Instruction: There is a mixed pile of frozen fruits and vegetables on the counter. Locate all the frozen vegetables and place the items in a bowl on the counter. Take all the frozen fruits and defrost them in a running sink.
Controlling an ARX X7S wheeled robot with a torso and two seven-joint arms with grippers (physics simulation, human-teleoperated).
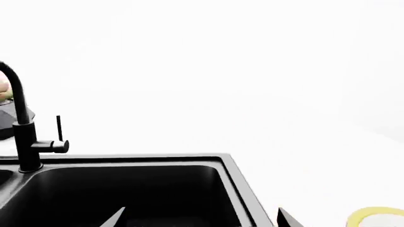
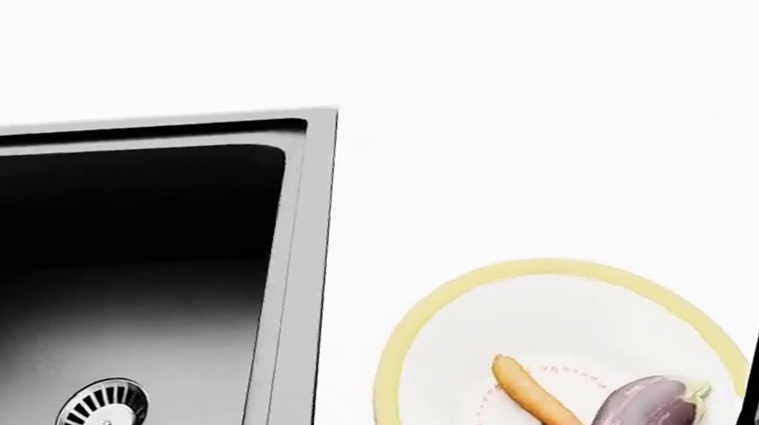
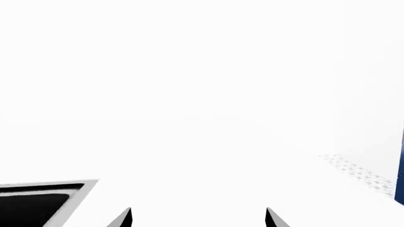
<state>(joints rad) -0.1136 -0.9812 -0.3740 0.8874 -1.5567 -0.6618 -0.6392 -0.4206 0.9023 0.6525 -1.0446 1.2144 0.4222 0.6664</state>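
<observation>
While in the bowl [image 2: 422, 330], carrot [image 2: 537, 397] lies diagonally.

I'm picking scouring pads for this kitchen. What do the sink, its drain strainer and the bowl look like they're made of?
Sink: dark matte, stone-like composite or coated metal, soft sheen only.
Drain strainer: bright slotted steel, apparently.
Bowl: white with yellow rim, smooth, probably glazed ceramic; a render, so uncertain.

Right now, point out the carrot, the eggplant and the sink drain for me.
Carrot [image 2: 537, 399], head view, middle of its orange body.
Eggplant [image 2: 645, 406], head view, purple body.
Drain [image 2: 101, 417], head view, steel strainer centre.
</observation>
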